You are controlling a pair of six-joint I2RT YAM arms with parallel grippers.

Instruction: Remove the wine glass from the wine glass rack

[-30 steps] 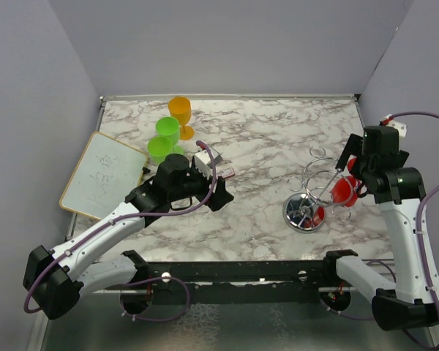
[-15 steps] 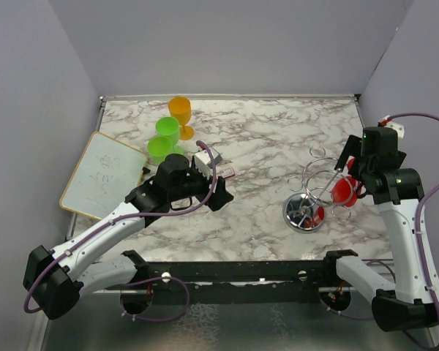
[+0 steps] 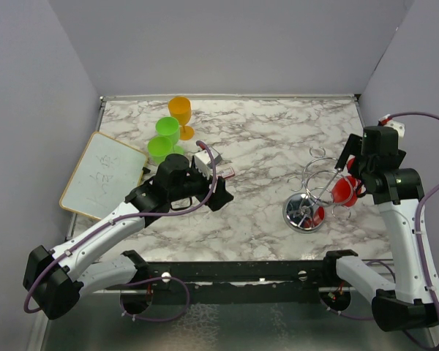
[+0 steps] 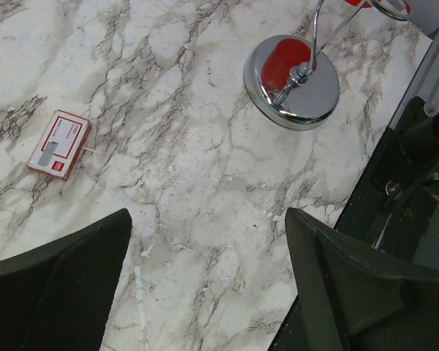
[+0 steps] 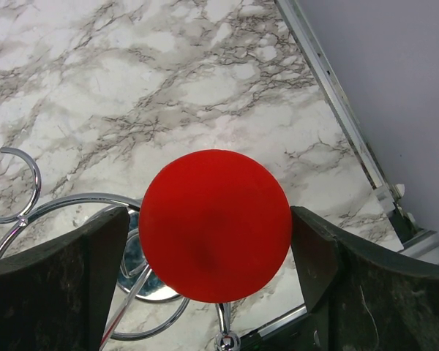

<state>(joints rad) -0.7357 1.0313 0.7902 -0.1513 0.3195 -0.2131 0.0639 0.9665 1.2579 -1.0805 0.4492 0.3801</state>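
As I hold my right hand (image 5: pixel 208 212): fingers apart, one on each side of the red glass (image 5: pixel 214 225).
Glass: at the right-hand loops of the rack (image 3: pixel 304 213), right side of the tabletop (image 3: pixel 263 139).
Left hand (image 4: pixel 206 216): fingers apart, empty, above the tabletop left of the rack.
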